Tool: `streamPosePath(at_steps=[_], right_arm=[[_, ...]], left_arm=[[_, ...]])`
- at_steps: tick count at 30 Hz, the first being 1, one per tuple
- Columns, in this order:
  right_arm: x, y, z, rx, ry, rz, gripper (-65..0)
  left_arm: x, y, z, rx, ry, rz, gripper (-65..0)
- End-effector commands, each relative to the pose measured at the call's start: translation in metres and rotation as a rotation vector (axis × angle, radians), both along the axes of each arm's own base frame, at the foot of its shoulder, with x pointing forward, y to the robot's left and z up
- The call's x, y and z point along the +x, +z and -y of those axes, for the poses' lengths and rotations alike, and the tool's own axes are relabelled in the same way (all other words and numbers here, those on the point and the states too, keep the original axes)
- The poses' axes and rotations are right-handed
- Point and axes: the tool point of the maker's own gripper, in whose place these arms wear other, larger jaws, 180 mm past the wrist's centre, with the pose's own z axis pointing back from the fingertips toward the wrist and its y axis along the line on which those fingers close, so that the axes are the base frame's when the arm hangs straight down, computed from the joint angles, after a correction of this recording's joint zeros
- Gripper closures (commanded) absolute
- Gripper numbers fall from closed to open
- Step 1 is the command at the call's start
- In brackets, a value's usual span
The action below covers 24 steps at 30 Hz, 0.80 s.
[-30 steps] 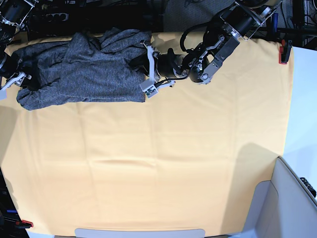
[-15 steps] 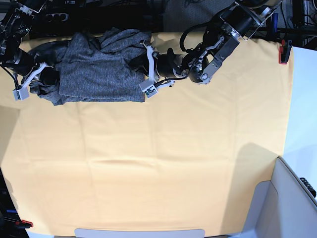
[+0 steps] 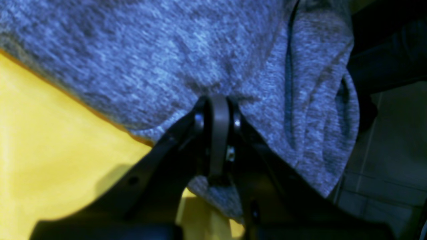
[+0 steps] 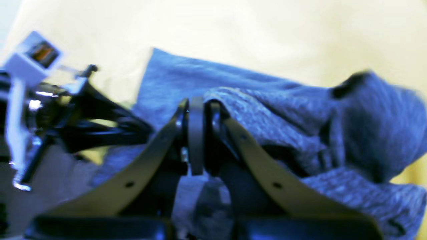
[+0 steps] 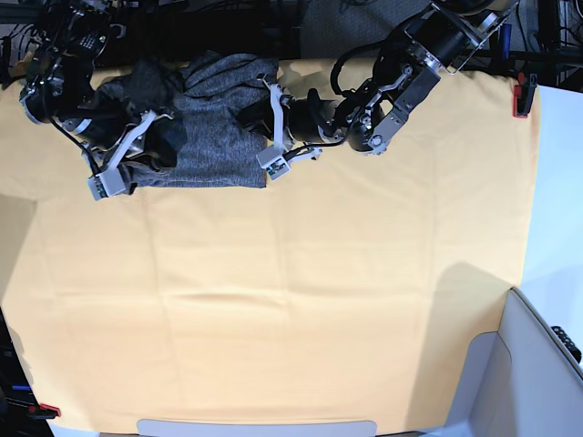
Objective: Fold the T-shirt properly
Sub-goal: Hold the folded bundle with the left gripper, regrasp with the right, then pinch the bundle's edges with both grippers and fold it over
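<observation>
At the far left edge of the worktop [image 5: 301, 309], the right pincer [image 5: 159, 146] has closed on the T-shirt [image 5: 214, 137] and carried its outer end inward toward the left pincer [image 5: 264, 127], also clamped on cloth, so one fold seems underway.

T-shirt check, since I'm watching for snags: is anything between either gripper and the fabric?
Nothing visible. The left gripper and right gripper are both shut directly on the T-shirt.

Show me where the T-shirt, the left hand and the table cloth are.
T-shirt [image 5: 214, 150]: base view, flat front panel.
left hand [image 3: 218, 100]: left wrist view, closed fingertips pinching fabric.
table cloth [image 5: 301, 300]: base view, bare middle area.
</observation>
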Motion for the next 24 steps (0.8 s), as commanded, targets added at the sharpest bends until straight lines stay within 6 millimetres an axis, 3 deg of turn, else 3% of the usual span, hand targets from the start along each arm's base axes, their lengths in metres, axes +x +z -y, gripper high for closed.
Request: streamPosePath(at_steps=[1, 5, 12, 24], right_arm=[[0.006, 0.011, -0.009, 0.017, 0.018, 0.046, 0.0], [0.002, -0.001, -0.041, 0.007, 0.077, 0.016, 0.0], [-0.01, -0.017, -0.094, -0.052, 0.219, -0.02, 0.0], [-0.014, -0.023, -0.128, -0.117, 0.304, -0.002, 0.0]], left_arm=[[0.005, -0.005, -0.007, 0.052, 0.007, 0.014, -0.4], [0.006, -0.005, -0.007, 0.052, 0.01, 0.015, -0.4], [0.029, 0.001, -0.023, 0.042, 0.097, 0.031, -0.4], [0.038, 0.004, -0.031, 0.039, 0.132, 0.04, -0.4]])
